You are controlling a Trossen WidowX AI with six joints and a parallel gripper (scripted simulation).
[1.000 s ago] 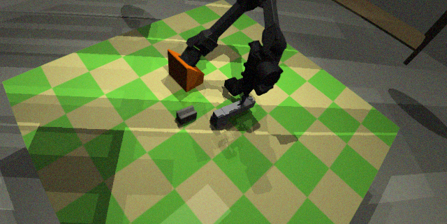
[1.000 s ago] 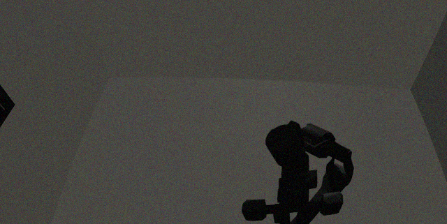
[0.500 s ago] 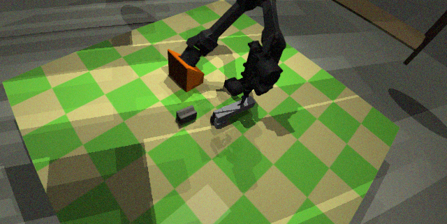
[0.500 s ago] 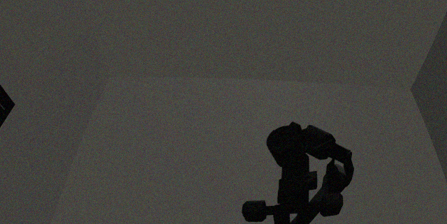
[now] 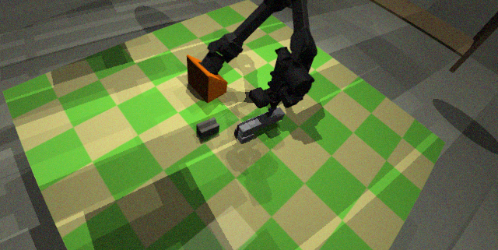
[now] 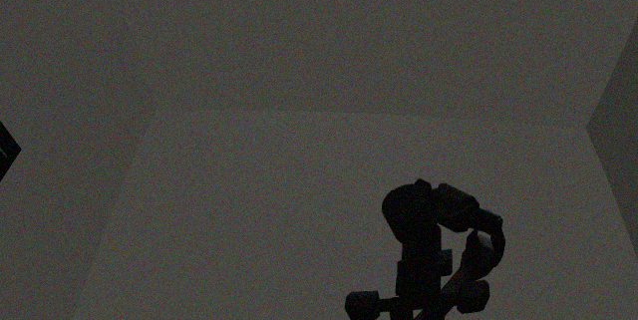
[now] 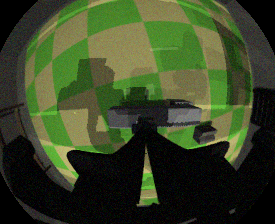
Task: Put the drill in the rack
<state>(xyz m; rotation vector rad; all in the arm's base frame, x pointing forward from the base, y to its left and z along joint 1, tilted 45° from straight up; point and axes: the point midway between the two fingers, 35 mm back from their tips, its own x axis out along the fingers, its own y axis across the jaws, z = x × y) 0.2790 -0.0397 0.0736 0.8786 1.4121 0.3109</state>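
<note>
Presumably looking at drill and key in the long grey piece (image 5: 253,126) (image 7: 180,116), lying on the checkered mat (image 5: 311,164) (image 7: 115,47); cannot tell them apart. Meets the shut, empty gripper (image 5: 271,110) (image 7: 145,129) at or just above one end. Could slip off the key if pressed off-centre, or nudge everything toward the small dark block (image 5: 208,129) (image 7: 205,134); could jam if pulled before release.

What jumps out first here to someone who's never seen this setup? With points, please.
Probably the bright green-and-tan checkered surface (image 5: 303,153) (image 7: 120,45) filling most of the top view. Next, the orange wedge-shaped block (image 5: 198,80) on it, beside the lower end of the black jointed arm (image 5: 253,24) (image 6: 421,240). Then the long grey blocky piece (image 5: 253,125) (image 7: 183,115) near the middle, with the arm's shut black gripper (image 5: 272,109) (image 7: 145,129) at one end of it in the top view.
</note>
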